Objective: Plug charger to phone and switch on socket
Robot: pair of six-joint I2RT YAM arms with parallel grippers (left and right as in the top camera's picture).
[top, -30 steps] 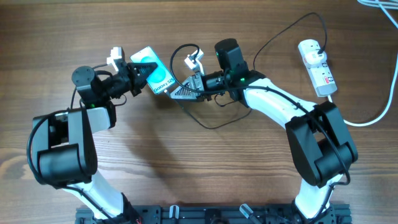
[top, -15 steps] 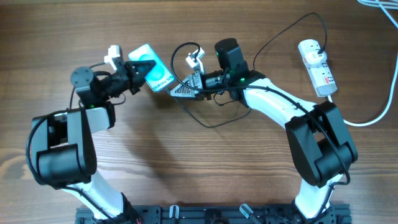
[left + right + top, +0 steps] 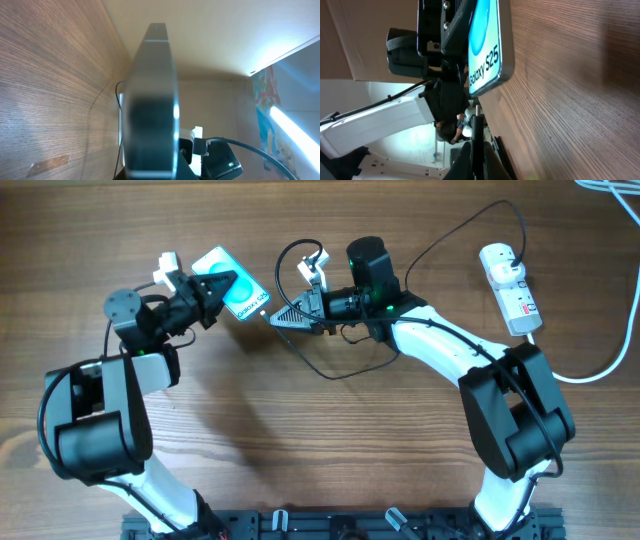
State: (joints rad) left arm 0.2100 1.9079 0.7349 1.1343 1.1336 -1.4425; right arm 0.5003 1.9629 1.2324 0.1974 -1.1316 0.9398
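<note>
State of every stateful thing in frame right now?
phone: clamped in left gripper, nothing plugged in.
charger: connector pinched by right gripper, tip just short of the phone's edge.
socket: charger's plug seated; switch position unreadable.
left gripper: shut on phone.
right gripper: shut on charger.

**Surface Materials and Finish**

The worktop (image 3: 320,450) is matt, streaked wood. The phone (image 3: 232,280) has a glossy screen and smooth silvery edge. The socket (image 3: 510,290) is smooth white plastic. The charger cable (image 3: 332,377) is matt black. The arm shells (image 3: 440,345) are glossy white plastic.
</note>
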